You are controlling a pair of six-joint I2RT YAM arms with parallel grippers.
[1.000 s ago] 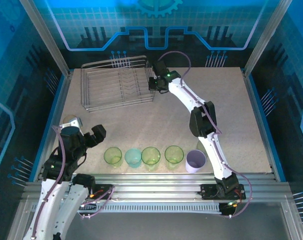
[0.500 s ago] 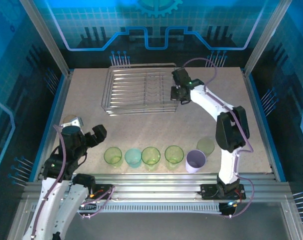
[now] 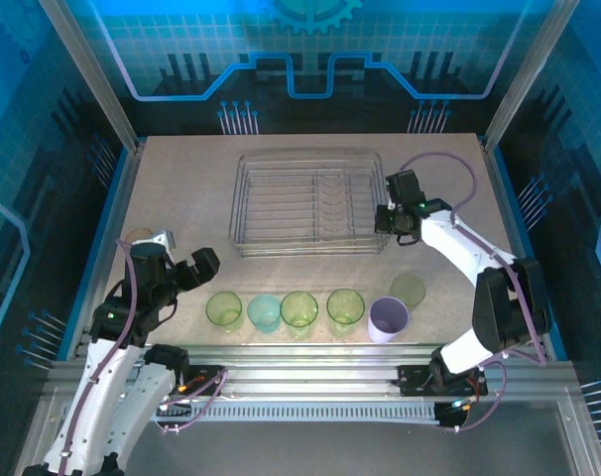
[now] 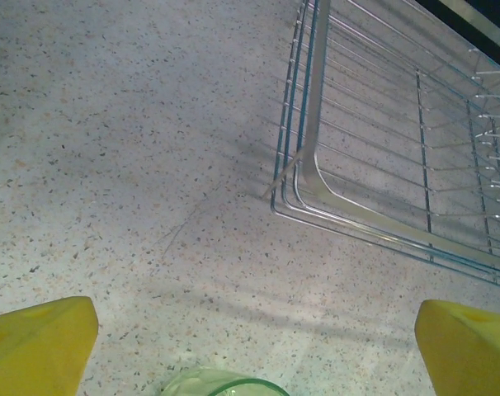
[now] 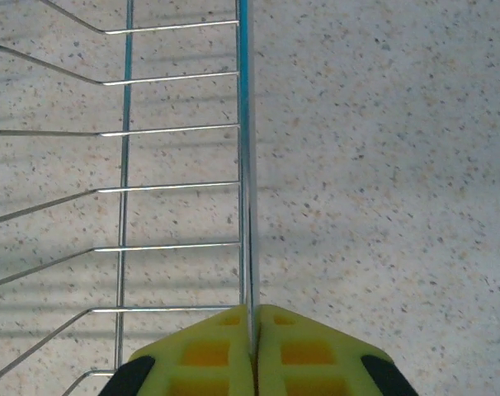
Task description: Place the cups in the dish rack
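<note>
Pinching the dish rack [image 3: 306, 247] by its right rim wire, your right gripper [image 5: 252, 330] is clamped. Your left gripper [image 4: 252, 342] hangs spread wide; the cups [image 3: 300, 308] line the table's [image 3: 459, 178] near edge, apart from the rack.

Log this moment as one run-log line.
right claw: shut on dish rack rim | left claw: open, above a green cup | cups: on table, none racked
</note>
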